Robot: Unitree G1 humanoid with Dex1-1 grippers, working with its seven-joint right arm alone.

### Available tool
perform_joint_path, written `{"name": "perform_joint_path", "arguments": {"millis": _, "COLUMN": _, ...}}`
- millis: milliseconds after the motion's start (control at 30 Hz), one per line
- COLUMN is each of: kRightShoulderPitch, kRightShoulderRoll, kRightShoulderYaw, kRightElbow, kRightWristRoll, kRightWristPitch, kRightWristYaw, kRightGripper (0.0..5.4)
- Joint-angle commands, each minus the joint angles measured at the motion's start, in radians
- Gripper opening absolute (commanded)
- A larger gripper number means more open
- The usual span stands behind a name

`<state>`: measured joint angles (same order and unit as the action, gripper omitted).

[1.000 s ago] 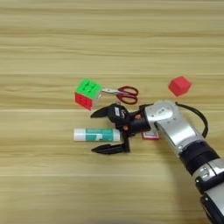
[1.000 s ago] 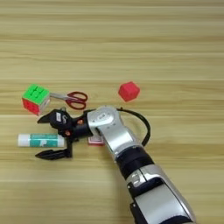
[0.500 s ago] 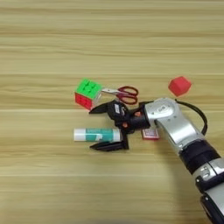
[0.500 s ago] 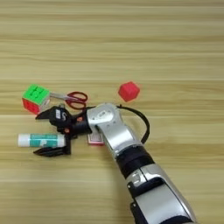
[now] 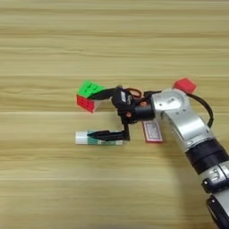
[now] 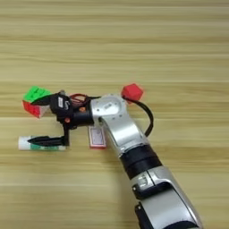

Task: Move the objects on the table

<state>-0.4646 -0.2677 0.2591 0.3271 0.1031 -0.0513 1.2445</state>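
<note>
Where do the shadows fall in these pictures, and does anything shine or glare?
Left eye view: soft, even light on the table, with no glare patches and only a faint shadow on the wood beside the silver forearm. Right eye view: a pale sheen on the forearm's rounded top, near the small red cube; the glue stick throws hardly any shadow.

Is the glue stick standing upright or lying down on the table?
Lying down: the glue stick rests lengthwise on the table, with one black finger of the gripper over it.
</note>
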Motion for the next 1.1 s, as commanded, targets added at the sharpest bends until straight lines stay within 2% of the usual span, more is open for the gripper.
{"name": "perform_joint_path", "arguments": {"millis": 33, "kRightShoulderPitch": -0.084, "kRightShoulderRoll": 0.017, "kRightShoulderYaw": -0.049, "kRightElbow": -0.062, "kRightWristRoll": 0.041, "kRightWristPitch": 0.001, "kRightWristYaw": -0.072, "kRightGripper": 5.37}}
{"name": "perform_joint_path", "arguments": {"millis": 233, "kRightShoulderPitch": -0.103, "kRightShoulderRoll": 0.061, "kRightShoulderYaw": -0.081, "kRightElbow": -0.067, "kRightWristRoll": 0.048, "kRightWristPitch": 0.038, "kRightWristYaw": -0.182, "kRightGripper": 5.37}}
{"name": "perform_joint_path", "arguments": {"millis": 600, "kRightShoulderPitch": -0.121, "kRightShoulderRoll": 0.1, "kRightShoulderYaw": -0.087, "kRightElbow": -0.036, "kRightWristRoll": -0.002, "kRightWristPitch": 0.06, "kRightWristYaw": -0.359, "kRightGripper": 5.37}}
{"name": "perform_joint_path", "arguments": {"millis": 767, "kRightShoulderPitch": -0.128, "kRightShoulderRoll": 0.101, "kRightShoulderYaw": -0.072, "kRightElbow": 0.0, "kRightWristRoll": -0.032, "kRightWristPitch": 0.049, "kRightWristYaw": -0.389, "kRightGripper": 5.37}}
{"name": "perform_joint_path", "arguments": {"millis": 1100, "kRightShoulderPitch": -0.165, "kRightShoulderRoll": 0.131, "kRightShoulderYaw": -0.062, "kRightElbow": 0.158, "kRightWristRoll": -0.084, "kRightWristPitch": -0.013, "kRightWristYaw": -0.439, "kRightGripper": 5.37}}
